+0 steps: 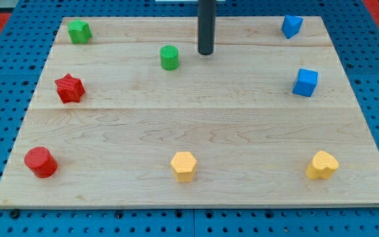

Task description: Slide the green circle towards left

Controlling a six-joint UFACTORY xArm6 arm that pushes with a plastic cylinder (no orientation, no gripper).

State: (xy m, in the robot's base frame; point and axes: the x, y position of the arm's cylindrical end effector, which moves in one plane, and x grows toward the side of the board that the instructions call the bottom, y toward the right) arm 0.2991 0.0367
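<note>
The green circle is a short green cylinder standing on the wooden board, left of centre near the view's top. My tip is the lower end of a dark rod coming down from the view's top. It rests on the board just to the right of the green circle, with a small gap between them.
A green star-like block sits at the top left. A red star and a red cylinder are on the left. A yellow hexagon and a yellow heart are at the bottom. Two blue blocks are on the right.
</note>
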